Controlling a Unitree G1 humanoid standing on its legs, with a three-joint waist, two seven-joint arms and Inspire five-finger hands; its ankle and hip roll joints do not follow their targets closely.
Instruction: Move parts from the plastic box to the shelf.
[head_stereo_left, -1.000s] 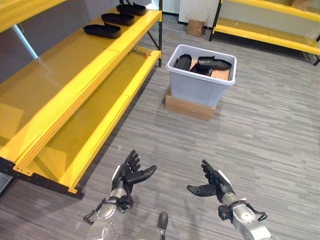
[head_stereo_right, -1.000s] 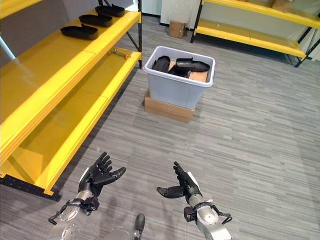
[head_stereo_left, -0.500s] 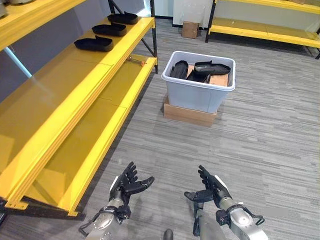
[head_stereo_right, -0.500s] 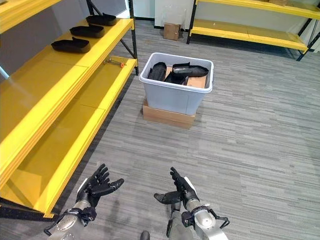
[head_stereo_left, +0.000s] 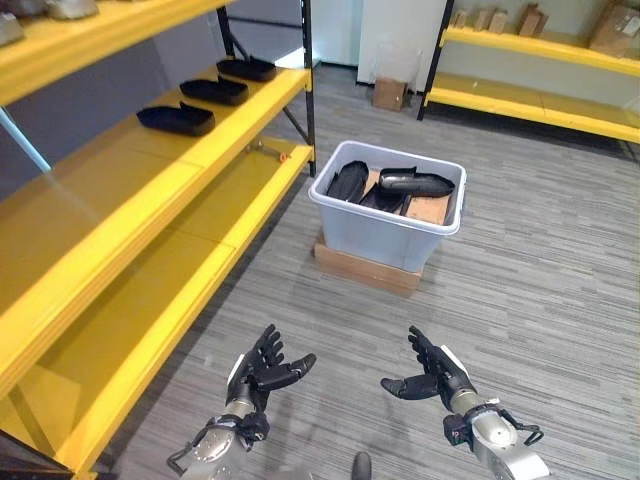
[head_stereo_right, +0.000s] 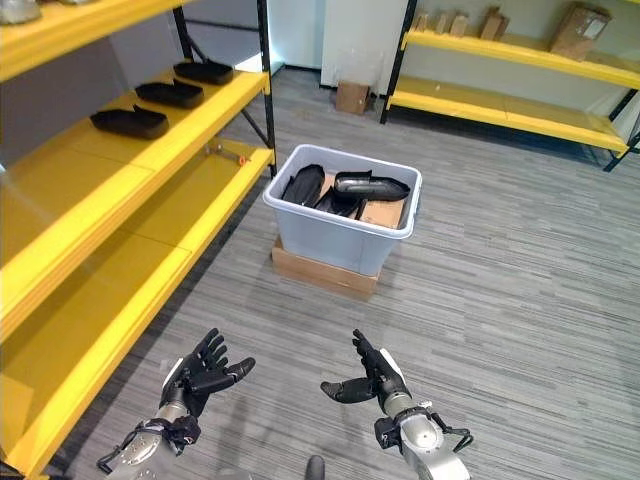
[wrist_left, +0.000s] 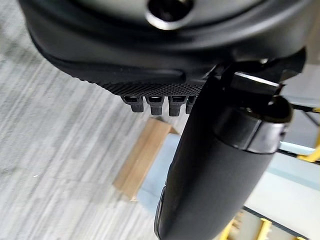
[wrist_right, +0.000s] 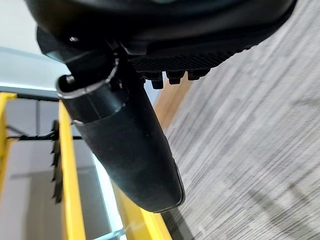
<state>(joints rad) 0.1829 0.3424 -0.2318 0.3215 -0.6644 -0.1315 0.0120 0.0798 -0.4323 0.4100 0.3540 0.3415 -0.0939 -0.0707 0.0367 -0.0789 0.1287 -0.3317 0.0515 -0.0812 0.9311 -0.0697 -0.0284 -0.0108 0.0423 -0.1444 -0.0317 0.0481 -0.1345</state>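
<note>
A grey plastic box (head_stereo_left: 383, 232) stands on a flat cardboard carton (head_stereo_left: 365, 269) in the middle of the floor. Several black shoe-shaped parts (head_stereo_left: 414, 183) lie inside it. Three more black parts (head_stereo_left: 176, 119) rest in a row on the yellow shelf (head_stereo_left: 120, 210) to the left. My left hand (head_stereo_left: 259, 371) and right hand (head_stereo_left: 437, 372) hover well above the floor, well short of the box, both open with fingers spread and holding nothing. The left wrist view catches the carton (wrist_left: 142, 156) past the hand's thumb (wrist_left: 215, 165).
The yellow rack's lower shelf (head_stereo_left: 150, 300) juts out along the left at floor level. A second yellow rack (head_stereo_left: 540, 100) with cardboard boxes lines the back wall. A small carton (head_stereo_left: 389, 93) stands on the floor behind the box. Grey floor (head_stereo_left: 540, 270) stretches to the right.
The camera has tilted up and shifted, so the box sits lower in view and more of the back rack shows. Both hands stay open in much the same pose.
</note>
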